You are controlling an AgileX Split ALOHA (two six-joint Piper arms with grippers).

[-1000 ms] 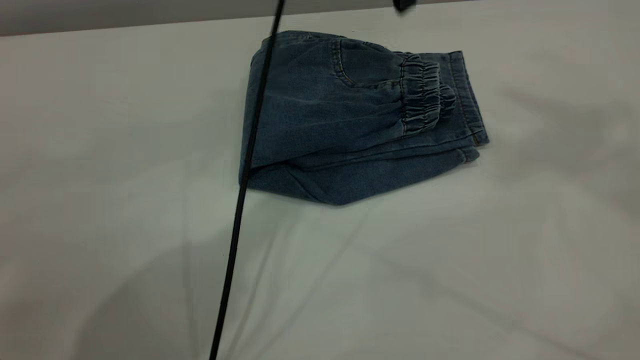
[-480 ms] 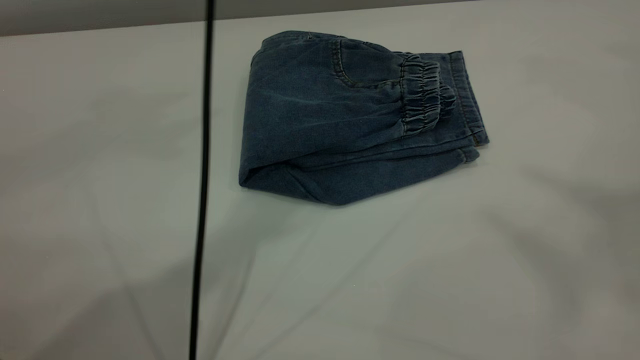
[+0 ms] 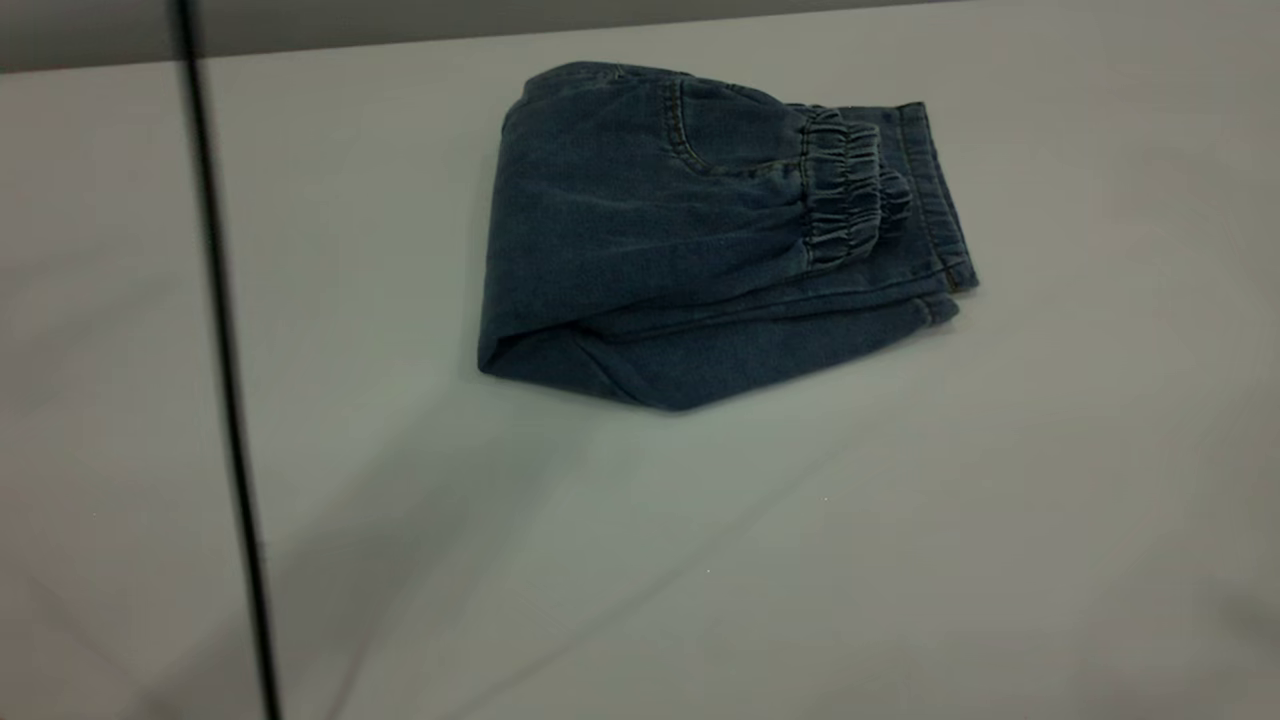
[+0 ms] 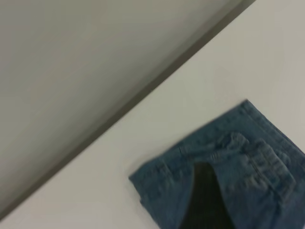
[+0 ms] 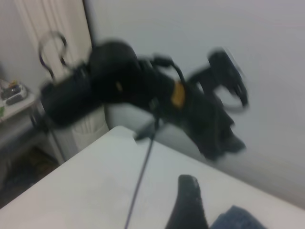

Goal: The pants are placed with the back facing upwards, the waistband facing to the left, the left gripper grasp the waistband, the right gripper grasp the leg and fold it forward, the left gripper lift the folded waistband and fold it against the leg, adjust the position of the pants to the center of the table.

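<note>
Pale table [image 3: 900,560], far half: pants [image 3: 700,240] lay folded, waistband [image 3: 845,200] over the leg hems, seemingly only centring left; left gripper [image 5: 224,119] raised off the cloth, both grippers' openings indiscernible.

Folded pants [image 3: 700,250] on the table [image 3: 900,550], waistband [image 3: 845,200] rightward, black cable [image 3: 225,400] left
</note>
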